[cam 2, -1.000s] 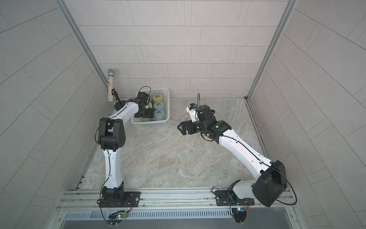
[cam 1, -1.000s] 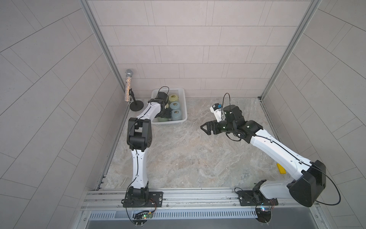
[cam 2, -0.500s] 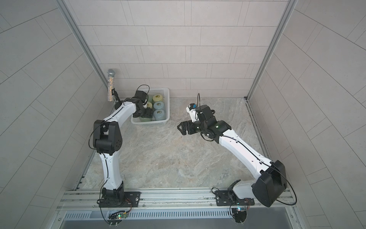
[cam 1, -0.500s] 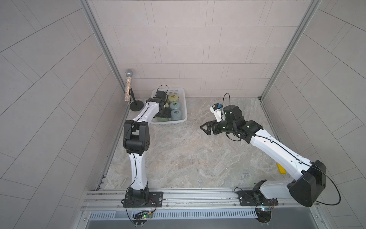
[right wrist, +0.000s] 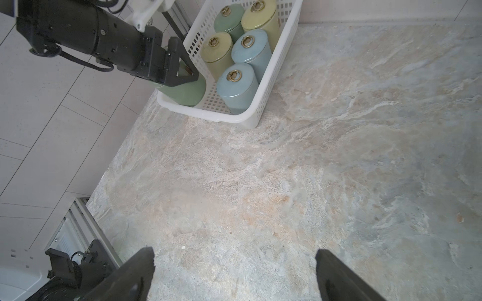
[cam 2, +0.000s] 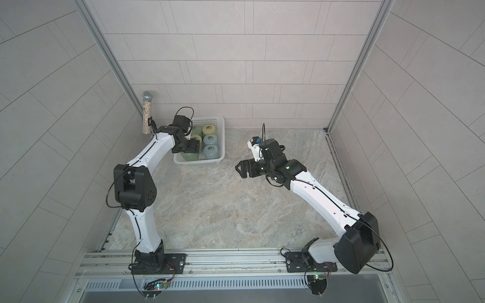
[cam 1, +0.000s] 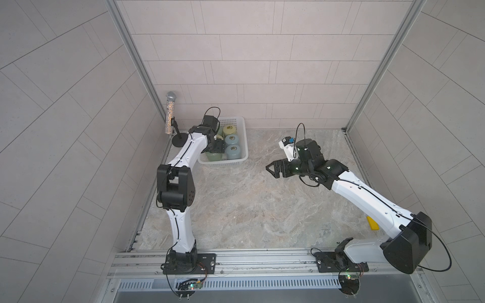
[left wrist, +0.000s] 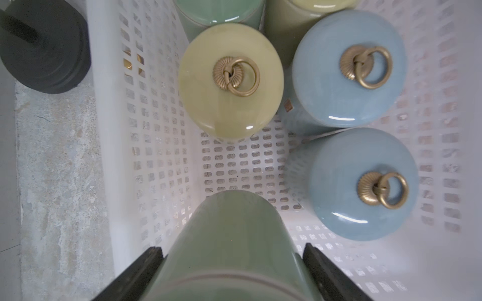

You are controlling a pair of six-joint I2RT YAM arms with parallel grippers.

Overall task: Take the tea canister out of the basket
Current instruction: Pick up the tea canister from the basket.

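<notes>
We see the left gripper (left wrist: 232,254) clamped on the green canister (left wrist: 229,229). One black finger (left wrist: 152,260) sits on each side of its body, and the jaws are spread wide around it. That canister is inside the basket (left wrist: 156,156), in the basket's near left corner, close to the left wall. We cannot tell whether its base touches the basket floor. In a top view the gripper covers the lid and only the green side (cam 1: 214,157) shows.

Five more canisters stand upright in the basket. A yellow one (left wrist: 230,78) is next along the left wall. Two blue ones (left wrist: 349,67) (left wrist: 365,182) line the right wall. Another green one (right wrist: 229,18) and another yellow one (right wrist: 258,15) are at the far end. All the visible lids carry brass rings.

The basket (cam 1: 223,163) sits at the far left corner of the bench (cam 1: 249,210). A microphone on a stand (cam 1: 170,112) is just beside it, in that same corner.

The right gripper (right wrist: 234,260) is wide apart and holds nothing. It hangs over bare bench around the middle, well apart from the basket, pointing toward it (cam 1: 274,169).
</notes>
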